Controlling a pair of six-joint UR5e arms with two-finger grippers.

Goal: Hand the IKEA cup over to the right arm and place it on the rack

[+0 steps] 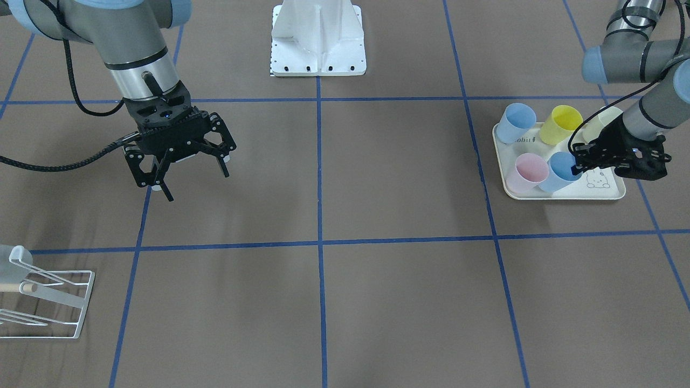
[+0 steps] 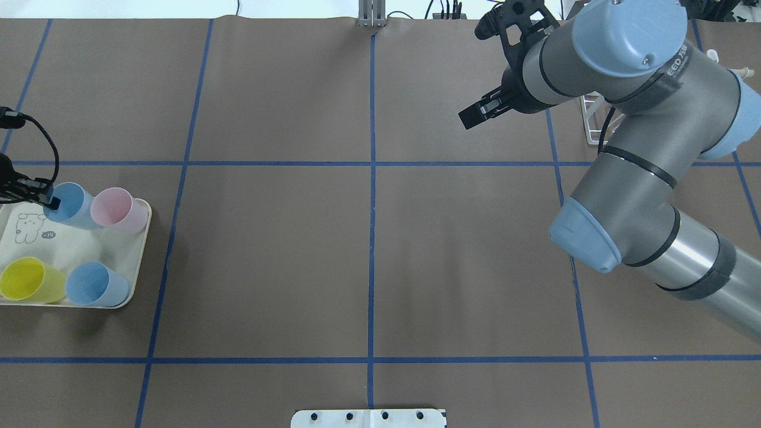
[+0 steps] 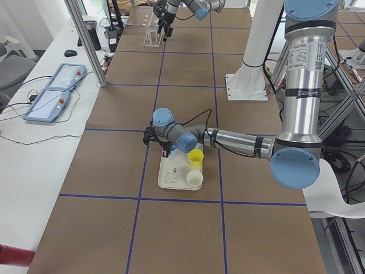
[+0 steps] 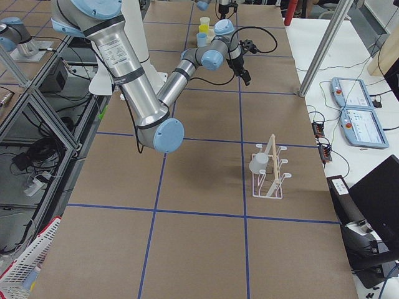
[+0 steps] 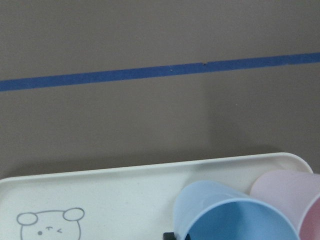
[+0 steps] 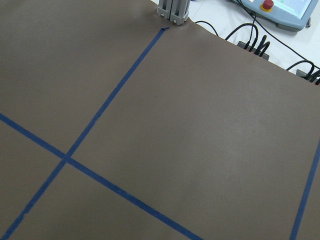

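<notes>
A blue cup (image 1: 558, 175) stands on the cream rabbit-printed tray (image 1: 566, 196) beside a pink cup (image 1: 525, 173). My left gripper (image 1: 575, 159), with slim black fingers, is at this cup's rim and looks shut on it. The left wrist view shows the cup (image 5: 235, 220) with a black fingertip at its rim. My right gripper (image 1: 198, 186) is open and empty above the table, far across from the tray. The white wire rack (image 1: 51, 302) with its wooden rod stands at the table's end near the right arm and also shows in the exterior right view (image 4: 269, 177).
The tray also holds another blue cup (image 1: 515, 123), a yellow cup (image 1: 560, 125) and a pale cup (image 1: 606, 116). A translucent cup (image 4: 257, 163) hangs on the rack. A white robot base plate (image 1: 318, 59) stands at the table's back middle.
</notes>
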